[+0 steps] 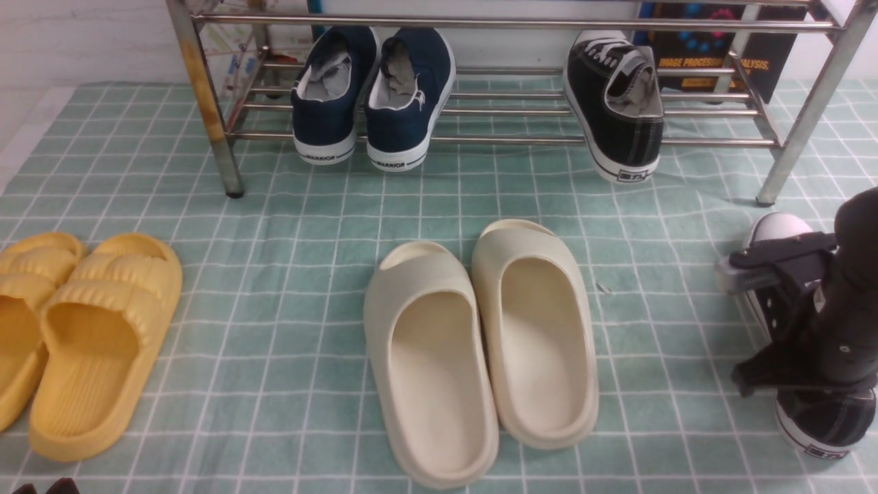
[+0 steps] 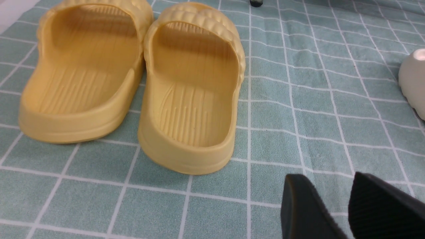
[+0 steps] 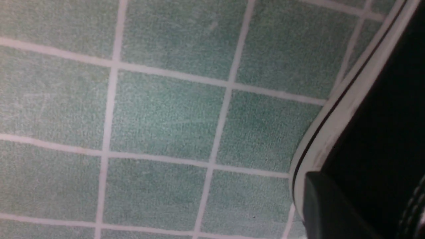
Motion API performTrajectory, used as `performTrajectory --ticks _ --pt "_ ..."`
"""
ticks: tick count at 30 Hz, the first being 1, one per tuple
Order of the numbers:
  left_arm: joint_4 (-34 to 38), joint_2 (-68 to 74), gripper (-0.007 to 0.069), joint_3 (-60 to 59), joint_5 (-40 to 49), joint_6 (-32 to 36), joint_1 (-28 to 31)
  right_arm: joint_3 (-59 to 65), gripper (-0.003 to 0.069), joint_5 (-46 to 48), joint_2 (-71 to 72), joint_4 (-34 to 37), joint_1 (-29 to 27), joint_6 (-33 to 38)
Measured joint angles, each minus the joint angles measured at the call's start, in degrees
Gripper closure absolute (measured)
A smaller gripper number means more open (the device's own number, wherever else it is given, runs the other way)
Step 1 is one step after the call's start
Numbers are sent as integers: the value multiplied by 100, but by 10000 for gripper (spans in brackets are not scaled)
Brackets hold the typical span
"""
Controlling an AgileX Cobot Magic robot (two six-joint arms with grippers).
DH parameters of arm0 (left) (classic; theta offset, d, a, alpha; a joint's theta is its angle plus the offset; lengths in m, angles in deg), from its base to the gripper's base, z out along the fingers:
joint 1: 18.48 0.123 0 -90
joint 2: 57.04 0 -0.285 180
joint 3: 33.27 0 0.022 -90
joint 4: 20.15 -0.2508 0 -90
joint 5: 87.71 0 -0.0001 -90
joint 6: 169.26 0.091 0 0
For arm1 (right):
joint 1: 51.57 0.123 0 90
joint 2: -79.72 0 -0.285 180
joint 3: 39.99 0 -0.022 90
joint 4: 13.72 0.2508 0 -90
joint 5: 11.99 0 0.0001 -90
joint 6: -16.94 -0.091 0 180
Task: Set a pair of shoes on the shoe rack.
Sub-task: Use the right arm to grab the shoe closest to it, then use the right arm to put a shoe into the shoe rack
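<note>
Right gripper [image 1: 775, 319] hangs over the near black sneaker [image 1: 826, 422], closure impossible to tell; left gripper [image 2: 327, 181] gapes; far black sneaker [image 1: 621, 110] rests on shoe rack [image 1: 480, 23].

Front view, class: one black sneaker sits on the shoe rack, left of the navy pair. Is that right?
No. The front view shows the black sneaker on the shoe rack to the right of the navy pair, not the left.

Pale green cloth [image 1: 274, 329] with white grid lines, white wall [image 1: 82, 41] behind, soft even light
</note>
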Motion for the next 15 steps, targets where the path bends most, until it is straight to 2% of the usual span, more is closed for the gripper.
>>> performTrajectory --ticks 1,2,7,15 --pt "0 0 391 0 0 0 0 -38 629 120 8 -50 0 0" --pt "0 0 389 0 0 0 0 -96 638 279 38 -93 0 5" --pt "0 0 389 0 0 0 0 -693 637 938 454 96 6 275" --pt "-5 0 387 0 0 0 0 -1917 637 971 443 257 6 755"
